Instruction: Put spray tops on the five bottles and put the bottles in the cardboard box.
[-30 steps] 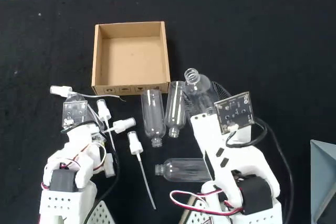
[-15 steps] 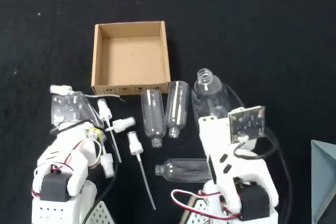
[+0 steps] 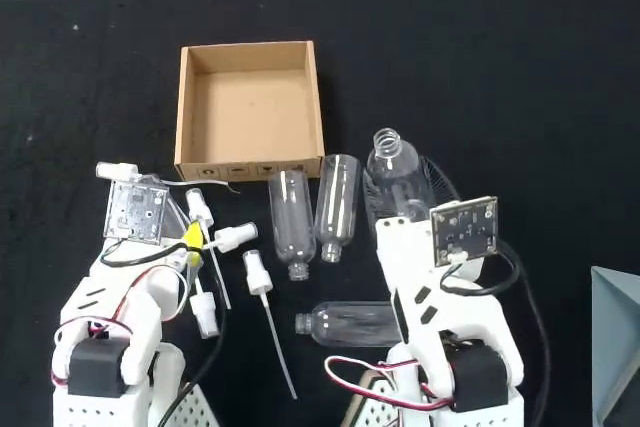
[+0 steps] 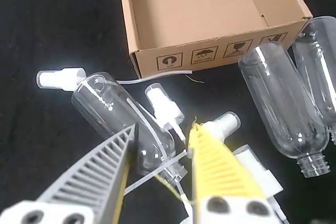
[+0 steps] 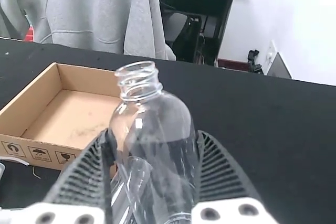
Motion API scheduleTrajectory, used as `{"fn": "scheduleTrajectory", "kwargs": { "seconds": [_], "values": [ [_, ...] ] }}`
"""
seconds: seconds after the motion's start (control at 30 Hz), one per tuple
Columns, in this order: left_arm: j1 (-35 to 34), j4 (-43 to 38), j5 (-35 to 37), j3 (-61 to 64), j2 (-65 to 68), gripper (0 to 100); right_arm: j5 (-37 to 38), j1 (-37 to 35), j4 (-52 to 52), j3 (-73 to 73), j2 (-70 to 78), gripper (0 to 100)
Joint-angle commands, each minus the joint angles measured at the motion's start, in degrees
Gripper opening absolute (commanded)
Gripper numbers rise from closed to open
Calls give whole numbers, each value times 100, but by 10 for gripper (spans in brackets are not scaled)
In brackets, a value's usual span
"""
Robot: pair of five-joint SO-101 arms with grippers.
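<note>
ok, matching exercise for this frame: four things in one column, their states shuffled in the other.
Things:
1. box
2. left end effector
3. right end effector
4. lone bottle

States:
A. shut on the upright bottle
B. lying on its side
C. empty
D. open

Pairs: 1-C, 2-D, 3-A, 4-B

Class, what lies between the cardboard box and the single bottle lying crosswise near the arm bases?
In the high view, two uncapped bottles lie side by side: the left bottle and the right bottle.
</note>
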Motion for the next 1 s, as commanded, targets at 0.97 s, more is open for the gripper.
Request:
{"fn": "scheduleTrajectory", "kwargs": {
  "seconds": [0.97],
  "values": [
    [488,-176,466,-2281,3912,148,0,176,-167,-22,-479,25]
  ]
}}
